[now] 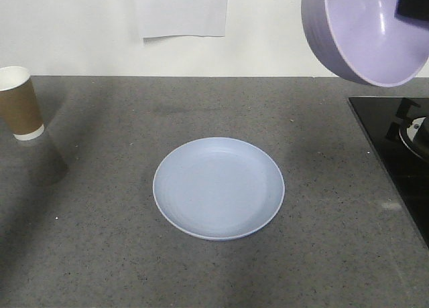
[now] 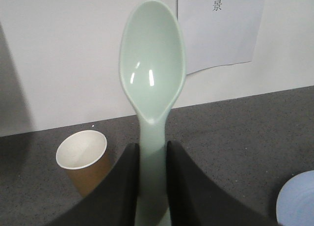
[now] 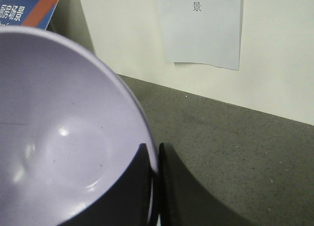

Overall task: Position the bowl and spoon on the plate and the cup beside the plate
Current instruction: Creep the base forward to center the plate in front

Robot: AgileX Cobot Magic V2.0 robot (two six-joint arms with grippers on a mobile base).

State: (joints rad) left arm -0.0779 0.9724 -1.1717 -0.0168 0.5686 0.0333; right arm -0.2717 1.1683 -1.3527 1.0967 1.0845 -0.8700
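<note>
Left wrist-mounted view: the spoon (image 2: 152,83) stands lengthwise along the left gripper (image 2: 152,146), its thick handle clamped between the two black fingers. Its long axis runs straight away from the wrist. The oval scoop end points toward the white wall (image 2: 64,64), hollow side facing the camera.

Beyond it the cup (image 2: 83,157) stands upright on the grey counter (image 1: 100,241), mouth up, near the wall at the far left and well apart from the plate (image 1: 218,187). The plate lies flat in the middle of the counter with nothing on it.

The right gripper (image 3: 153,159) pinches the rim of the bowl (image 3: 64,132), one finger inside and one outside. In the front view the bowl hangs in the air at upper right, tilted so its opening faces the camera, above the black hob (image 1: 392,147). A paper sheet (image 1: 181,10) is stuck to the wall.
</note>
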